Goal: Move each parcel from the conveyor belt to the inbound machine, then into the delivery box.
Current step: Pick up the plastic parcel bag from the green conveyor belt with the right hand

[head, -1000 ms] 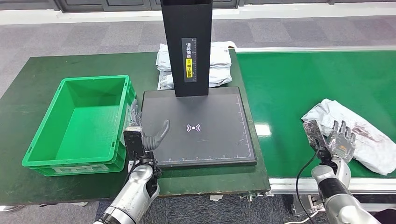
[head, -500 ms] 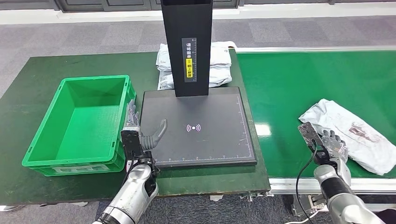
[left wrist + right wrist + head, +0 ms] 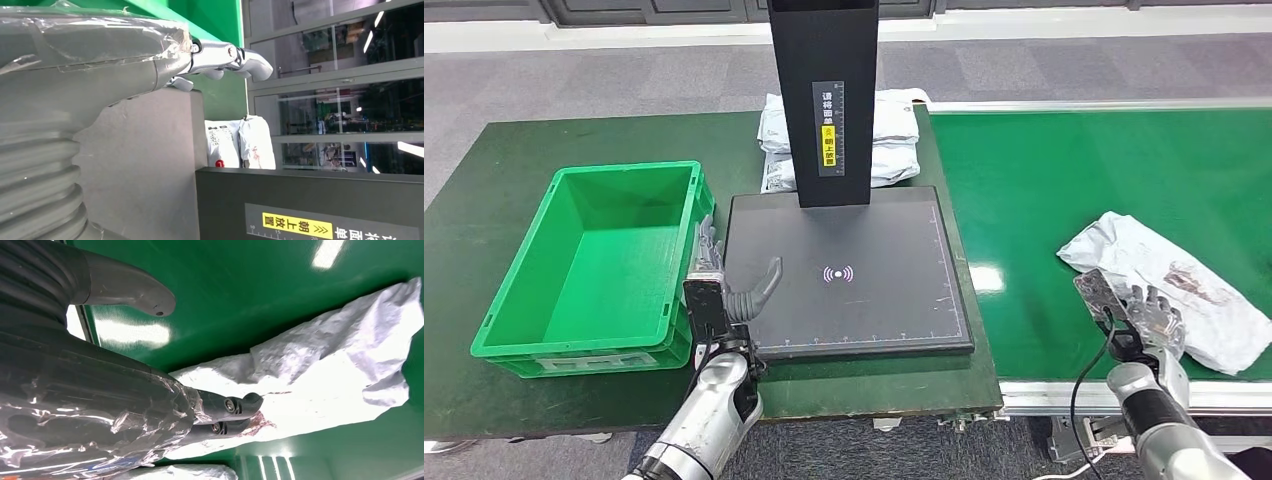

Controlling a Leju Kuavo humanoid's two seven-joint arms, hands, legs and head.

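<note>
A crumpled white parcel (image 3: 1169,285) lies on the green conveyor belt (image 3: 1064,190) at the right, also seen close in the right wrist view as the parcel (image 3: 320,370). My right hand (image 3: 1146,318) hovers at the parcel's near edge with fingers spread and nothing in it; its fingers (image 3: 235,407) reach over the parcel's wrinkled surface. My left hand (image 3: 724,280) rests open at the left edge of the black inbound machine plate (image 3: 854,270), beside the empty green delivery box (image 3: 594,260).
The machine's black column (image 3: 824,100) rises from the plate's far side. Several white parcels (image 3: 884,140) are stacked behind it on the dark green table (image 3: 484,180). The belt's metal rail (image 3: 1044,395) runs along the near edge.
My right hand has dropped lower and drifted slightly right, toward the near belt edge. The parcel has shifted slightly left on the belt. The left hand has barely moved.
</note>
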